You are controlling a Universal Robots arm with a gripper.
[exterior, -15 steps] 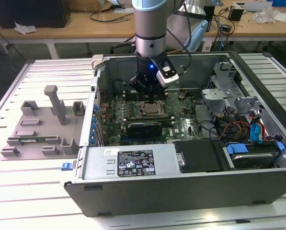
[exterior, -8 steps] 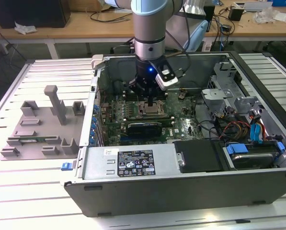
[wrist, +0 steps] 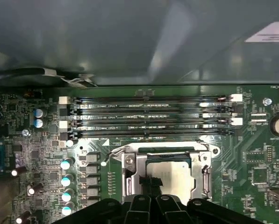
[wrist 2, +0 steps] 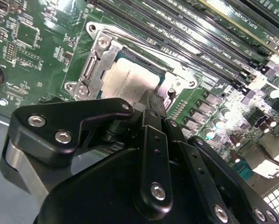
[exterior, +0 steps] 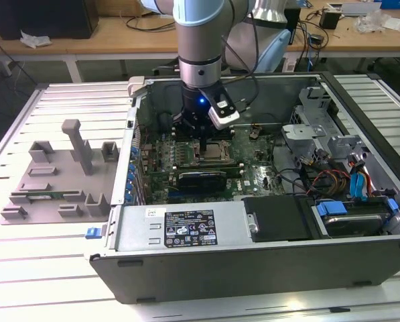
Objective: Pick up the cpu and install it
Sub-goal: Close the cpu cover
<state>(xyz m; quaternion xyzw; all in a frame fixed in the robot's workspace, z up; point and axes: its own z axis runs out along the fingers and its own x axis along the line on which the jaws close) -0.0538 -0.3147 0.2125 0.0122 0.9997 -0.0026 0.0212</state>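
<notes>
One hand (exterior: pixel 205 145) at motherboard socket (wrist 2: pixel 98 58) | cpu (wrist 2: pixel 125 80) inside frame | grip: cannot tell | step: seating, likely | needs square, flush alignment

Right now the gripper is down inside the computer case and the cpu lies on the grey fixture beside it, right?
Not quite. The gripper is inside the computer case, but the cpu sits within the socket frame beneath it, as the second wrist view shows.
</notes>
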